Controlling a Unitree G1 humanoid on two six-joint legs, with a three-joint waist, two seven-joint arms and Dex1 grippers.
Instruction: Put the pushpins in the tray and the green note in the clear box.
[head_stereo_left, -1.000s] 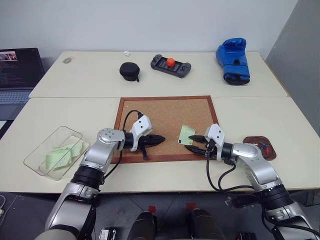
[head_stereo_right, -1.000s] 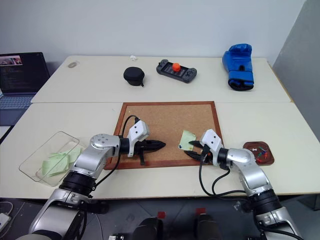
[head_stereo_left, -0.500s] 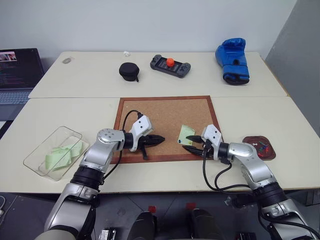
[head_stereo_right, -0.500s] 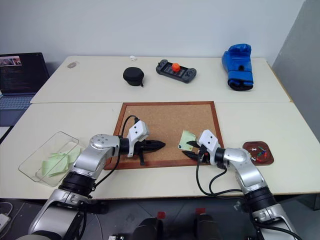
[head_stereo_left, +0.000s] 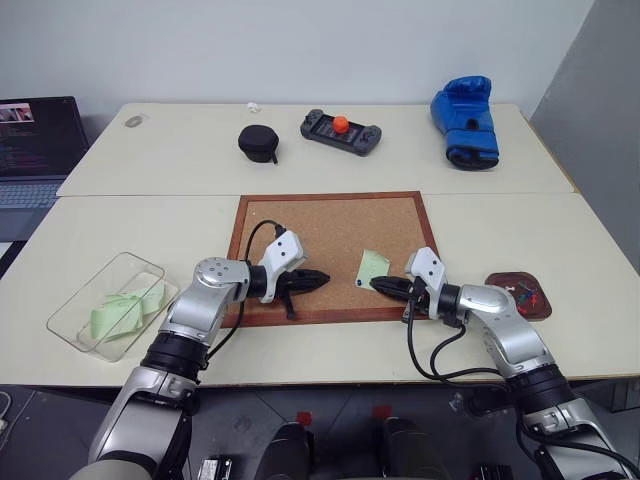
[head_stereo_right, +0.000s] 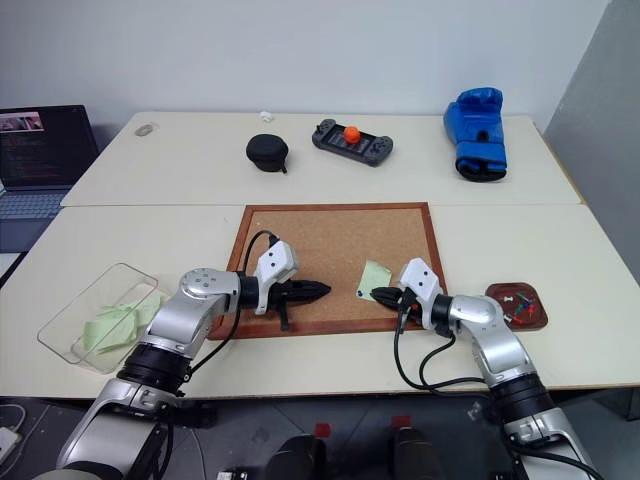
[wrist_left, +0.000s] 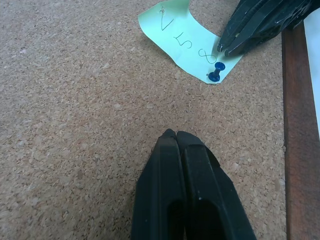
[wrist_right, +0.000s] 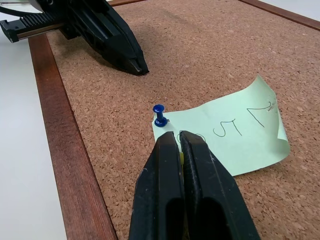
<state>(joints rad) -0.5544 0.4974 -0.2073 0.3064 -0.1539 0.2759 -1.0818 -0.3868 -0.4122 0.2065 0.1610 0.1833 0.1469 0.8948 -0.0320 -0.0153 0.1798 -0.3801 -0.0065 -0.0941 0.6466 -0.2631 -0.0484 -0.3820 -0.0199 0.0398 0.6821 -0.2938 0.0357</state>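
The green note (wrist_right: 231, 134) carries handwritten marks that read roughly as "V 5 8", and a blue pushpin (wrist_right: 160, 116) stands in one of its corners; the far end of the pale rectangle curls up off the corkboard (head_stereo_left: 330, 225). It lies on the board's near right part, long axis running from the pinned corner diagonally away toward the board's far right. The right gripper (wrist_right: 179, 136) is pressed closed over the note's pinned end beside the pin, with something yellowish glimpsed between the fingers, while the left gripper (wrist_left: 176, 134) rests closed and empty on the cork, well apart from the note.
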